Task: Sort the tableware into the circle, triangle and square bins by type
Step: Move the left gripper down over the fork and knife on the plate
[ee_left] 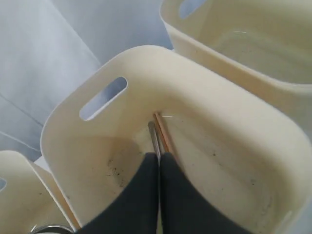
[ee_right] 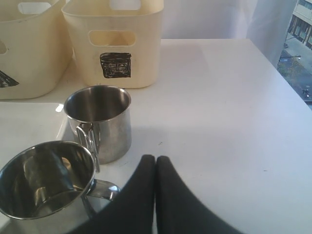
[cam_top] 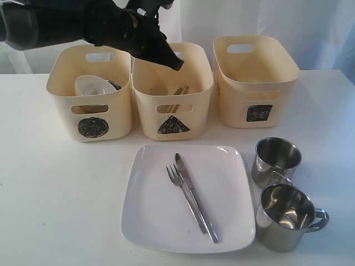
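A steel fork (cam_top: 173,173) and a steel knife (cam_top: 183,172) lie side by side on the large white square plate (cam_top: 150,216). Two steel handled mugs (cam_top: 275,162) stand just beside it on the white surface (cam_top: 55,194). Wooden chopsticks (ee_left: 163,131) lie in the cream triangle-marked bin (cam_top: 147,105), with the left tool (cam_top: 178,65) above them, tips together. The right tool (ee_right: 155,160) is also pressed together, near the mugs.

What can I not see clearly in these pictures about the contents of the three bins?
- Circle bin: exterior view, the white bowl hides most of the steel bowl.
- Triangle bin: left wrist view, the left gripper covers the near end of the steel utensil, so its type is unclear.
- Square bin: exterior view, its front wall hides the floor.
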Robot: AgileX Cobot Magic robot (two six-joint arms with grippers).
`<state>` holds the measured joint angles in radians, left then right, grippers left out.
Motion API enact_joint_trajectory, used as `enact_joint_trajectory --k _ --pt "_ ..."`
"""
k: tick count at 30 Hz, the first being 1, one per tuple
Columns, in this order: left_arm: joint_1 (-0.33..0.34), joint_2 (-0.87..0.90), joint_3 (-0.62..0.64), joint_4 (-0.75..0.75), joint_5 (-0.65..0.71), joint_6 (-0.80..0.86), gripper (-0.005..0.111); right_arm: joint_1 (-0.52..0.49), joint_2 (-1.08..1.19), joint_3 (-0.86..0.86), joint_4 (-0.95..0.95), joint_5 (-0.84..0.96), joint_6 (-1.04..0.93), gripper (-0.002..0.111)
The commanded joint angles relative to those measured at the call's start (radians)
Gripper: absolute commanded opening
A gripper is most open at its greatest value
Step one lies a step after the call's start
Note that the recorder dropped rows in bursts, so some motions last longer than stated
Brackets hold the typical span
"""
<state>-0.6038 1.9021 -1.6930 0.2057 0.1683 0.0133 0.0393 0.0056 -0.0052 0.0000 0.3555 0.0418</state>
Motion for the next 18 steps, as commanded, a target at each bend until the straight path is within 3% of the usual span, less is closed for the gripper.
enact_joint_trajectory --k 1,7,14,18 --pt "-0.05 -0.071 0.005 -0.011 0.088 0.032 0.0 0.001 -0.006 0.005 0.0 -0.014 -0.004 0.0" --pt "-0.142 -0.098 0.005 -0.039 0.311 0.182 0.0 0.001 -0.006 0.005 0.0 -0.014 -0.004 0.0" --pt "-0.21 -0.098 0.005 -0.262 0.649 0.457 0.0 0.001 -0.006 0.005 0.0 -0.014 -0.004 0.0" --pt "-0.21 -0.098 0.005 -0.351 0.725 0.434 0.0 0.001 -0.006 0.005 0.0 -0.014 -0.004 0.0"
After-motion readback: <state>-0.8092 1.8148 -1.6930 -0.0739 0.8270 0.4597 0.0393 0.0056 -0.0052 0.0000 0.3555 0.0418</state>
